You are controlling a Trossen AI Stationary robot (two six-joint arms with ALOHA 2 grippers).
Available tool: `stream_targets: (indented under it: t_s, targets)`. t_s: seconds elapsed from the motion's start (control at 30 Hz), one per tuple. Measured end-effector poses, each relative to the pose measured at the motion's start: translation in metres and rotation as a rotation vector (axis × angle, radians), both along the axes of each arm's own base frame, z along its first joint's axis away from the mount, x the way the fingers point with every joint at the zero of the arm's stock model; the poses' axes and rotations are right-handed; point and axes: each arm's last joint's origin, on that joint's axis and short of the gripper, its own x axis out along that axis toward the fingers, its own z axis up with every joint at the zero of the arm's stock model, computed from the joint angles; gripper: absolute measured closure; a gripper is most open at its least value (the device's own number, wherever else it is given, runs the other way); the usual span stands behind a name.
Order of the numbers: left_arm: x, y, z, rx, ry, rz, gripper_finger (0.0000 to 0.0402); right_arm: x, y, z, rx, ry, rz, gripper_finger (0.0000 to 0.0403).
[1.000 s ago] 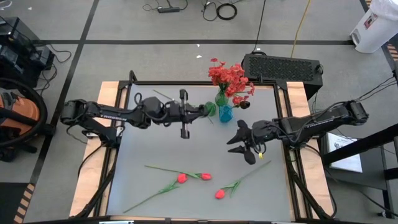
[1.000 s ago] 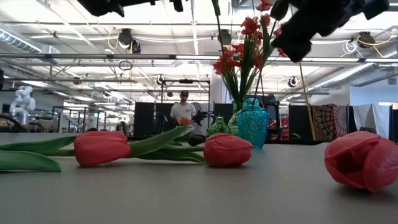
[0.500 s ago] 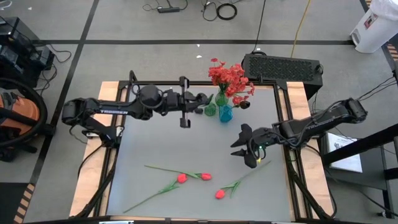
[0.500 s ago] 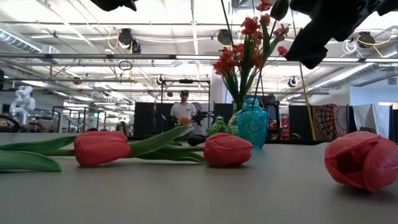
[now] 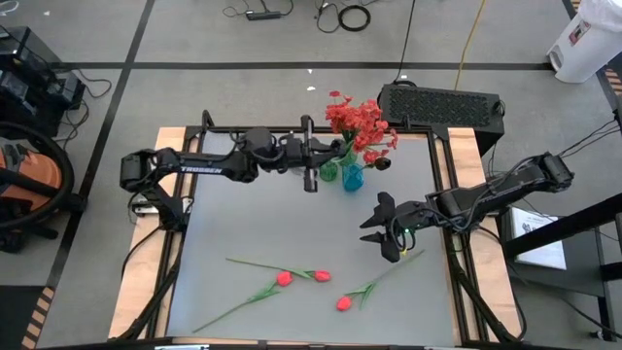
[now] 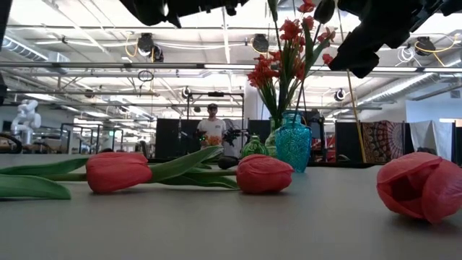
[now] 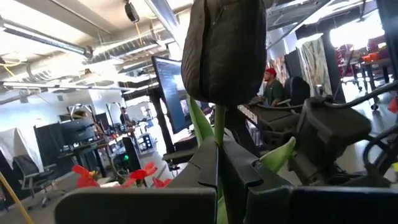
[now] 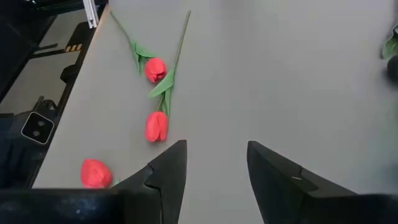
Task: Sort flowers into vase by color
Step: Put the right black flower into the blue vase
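Note:
My left gripper (image 5: 331,156) reaches from the table's left to the three vases at the far edge, shut on a flower with a dark, nearly black bud (image 7: 224,50). The small green vase (image 5: 328,172) stands below it. Next to that, the taller green vase behind the blue one holds red clustered blossoms (image 5: 358,121), and another dark bud (image 5: 382,163) shows to its right. Three pinkish-red tulips (image 5: 284,278) (image 5: 321,276) (image 5: 343,303) lie on their sides near the front edge. My right gripper (image 5: 382,229) hangs open above the table's right half, holding nothing. My left gripper pinches the thin green stem (image 7: 218,155) just under the dark bud between its two fingers. The fingers come nearly level from the table's left and lie across the stem. The bud stands upright above them, lifted clear; the lower stem is hidden behind the fingers.
A black box (image 5: 442,104) sits behind the table's far right corner. Bare grey tabletop (image 5: 272,224) lies between the vases and the lying tulips. In the low view the tulips (image 6: 119,172) (image 6: 263,173) (image 6: 422,186) lie in front of the vases (image 6: 292,143).
My left gripper has carried the dark flower toward the table's right and far edge, from beside the green vase to over the vases, staying shut on the stem.

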Motion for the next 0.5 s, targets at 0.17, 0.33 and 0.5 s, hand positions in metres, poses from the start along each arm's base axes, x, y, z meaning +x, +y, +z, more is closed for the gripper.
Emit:
stream_targets:
  t_s: [0.17, 0.33, 0.5]
  targets:
    - [0.003, 0.004, -0.001, 0.0, 0.005, -0.014, 0.0399, 0.0, 0.0, 0.0, -0.005, 0.0, 0.004, 0.0243]
    - [0.003, 0.009, -0.002, 0.0, 0.007, -0.003, 0.0399, 0.0, 0.0, 0.0, -0.007, -0.001, 0.005, 0.0243]
    - [0.002, 0.013, -0.002, 0.001, 0.009, 0.004, 0.0399, 0.0, 0.0, 0.0, -0.008, -0.001, 0.004, 0.0243]
